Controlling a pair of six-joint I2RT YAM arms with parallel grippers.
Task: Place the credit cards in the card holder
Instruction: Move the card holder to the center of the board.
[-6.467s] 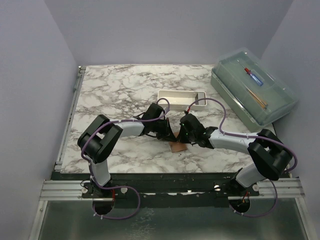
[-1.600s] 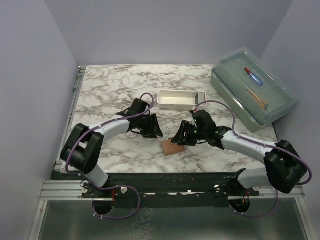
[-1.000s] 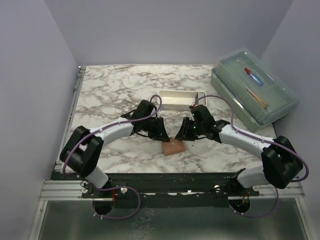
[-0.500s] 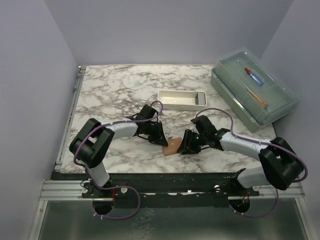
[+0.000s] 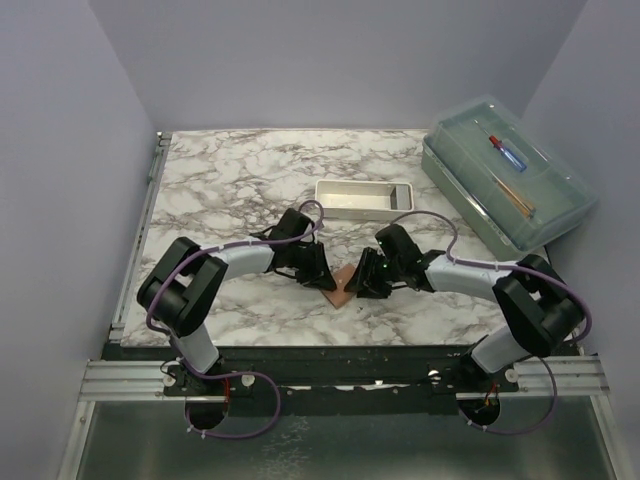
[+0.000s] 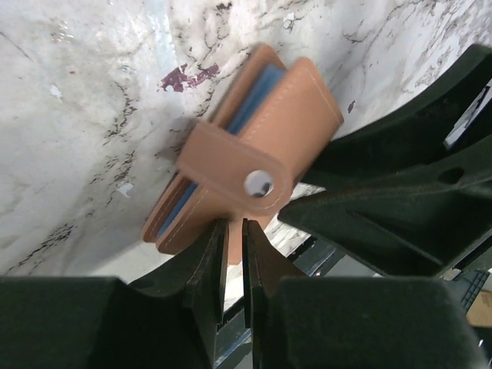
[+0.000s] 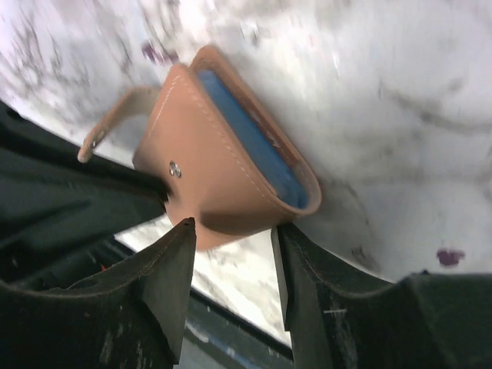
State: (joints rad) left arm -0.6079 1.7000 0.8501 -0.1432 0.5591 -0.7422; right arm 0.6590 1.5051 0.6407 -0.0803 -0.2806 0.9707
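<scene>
Tray (image 5: 362,196) and lidded box (image 5: 508,178) sit behind, well apart. The box holds a blue-red tool (image 5: 507,155) and thin sticks (image 5: 516,197). Card holder (image 5: 343,286) lies half folded on tabletop (image 5: 230,170), blue showing inside, hemmed in by both grippers. Right gripper (image 7: 233,231) is open at its fold. Left gripper (image 6: 234,227) is nearly closed at its edge; whether it pinches, cannot tell.

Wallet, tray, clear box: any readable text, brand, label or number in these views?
No readable text anywhere.
Wallet: only stitching and a plain snap, no brand stamp visible.
White tray: no marking visible.
Clear box: no label visible; the blue-and-red item inside is too small to read.
</scene>
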